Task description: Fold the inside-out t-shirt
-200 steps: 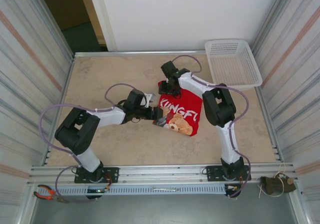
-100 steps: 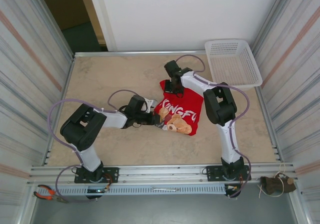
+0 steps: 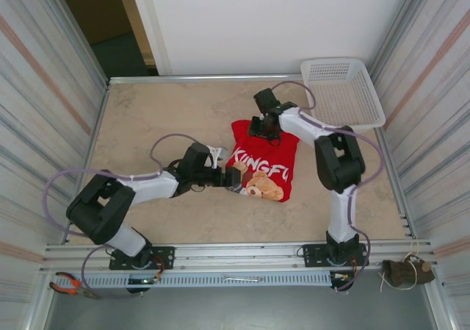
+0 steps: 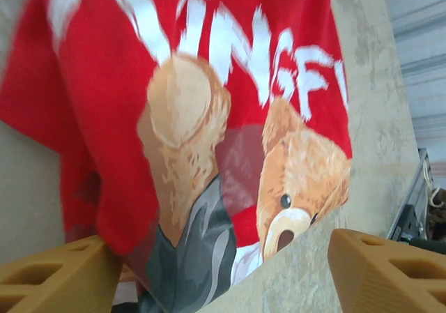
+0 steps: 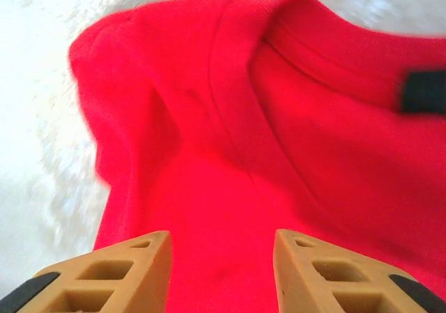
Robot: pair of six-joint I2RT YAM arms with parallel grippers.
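The red t-shirt (image 3: 266,153) lies folded into a compact rectangle at mid-table, its white lettering and bear print (image 4: 300,180) facing up. My left gripper (image 3: 233,180) is at the shirt's lower left corner, open. Its tan fingers (image 4: 56,278) stand wide apart, with the printed hem (image 4: 188,257) lying beside the left one and bare table by the other. My right gripper (image 3: 264,128) hovers over the shirt's far edge, open above plain red fabric (image 5: 223,208). The collar seam and a black label (image 5: 422,91) lie just ahead of it.
A white mesh basket (image 3: 341,91) sits at the far right corner. Corrugated metal walls (image 3: 44,109) close in both sides. Pliers (image 3: 70,284) lie on the front rail at the left. Bare table (image 3: 161,117) spreads to the left and front of the shirt.
My right gripper has slid rightward along the shirt's far edge. The left arm has stretched out lower, its gripper edging toward the front corner. The shirt's top edge lies flatter and wider.
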